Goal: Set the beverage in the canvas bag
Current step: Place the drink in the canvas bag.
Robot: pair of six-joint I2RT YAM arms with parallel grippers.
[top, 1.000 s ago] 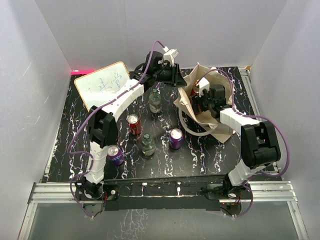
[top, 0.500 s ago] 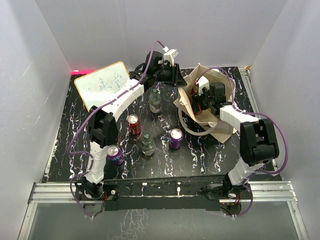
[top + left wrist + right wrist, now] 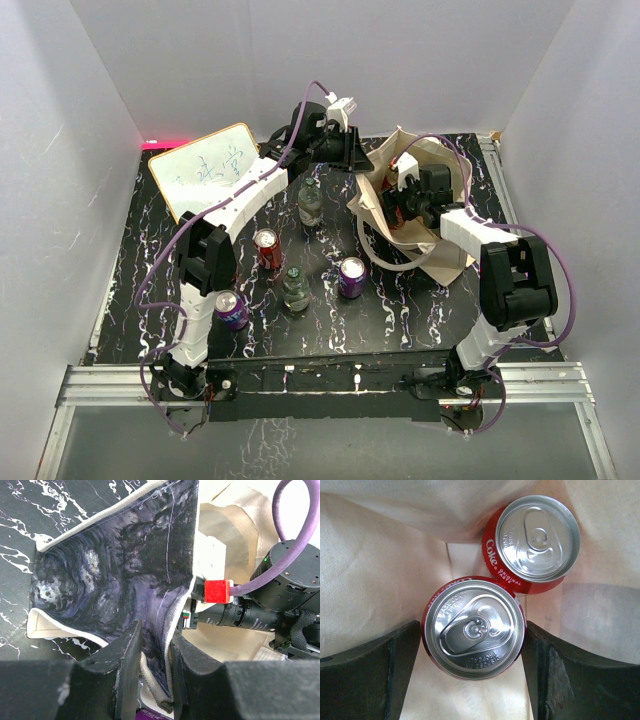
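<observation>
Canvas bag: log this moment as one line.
left gripper: shut on canvas bag rim | right gripper: inside bag, jaws flank upright red can, grip unclear | second Coke can: beside it in bag

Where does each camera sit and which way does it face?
Top: above, behind the bases, looking down at the table; left arm and right arm show.
Left wrist: looks along the left gripper pinching the black side of the canvas bag; right arm beyond.
Right wrist: looks straight down into the bag at two red cans; fingers of the right gripper flank the lower can.
All three share the bag.
</observation>
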